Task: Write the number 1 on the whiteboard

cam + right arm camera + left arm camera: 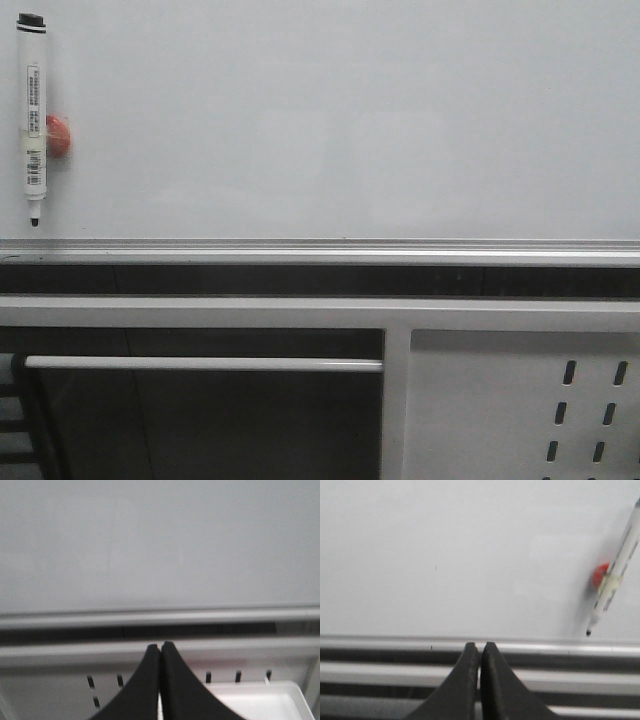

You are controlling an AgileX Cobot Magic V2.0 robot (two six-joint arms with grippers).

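Note:
The whiteboard (340, 120) fills the upper front view, pale grey-white and unmarked, with a silver strip (320, 246) along its lower edge. A white marker pen (34, 120) with a black cap hangs upright at its far left, held by a red magnet clip (59, 135). The pen also shows in the left wrist view (615, 575), tip down, well off to one side of my left gripper (480, 646), which is shut and empty before the board's edge. My right gripper (161, 645) is shut and empty below the board (160, 545). Neither gripper shows in the front view.
Below the board run a dark gap and a white frame rail (320, 312). A white metal panel with slot holes (520, 410) sits at lower right, a horizontal white bar (200, 364) at lower left. A white tray (260, 702) lies beside the right gripper.

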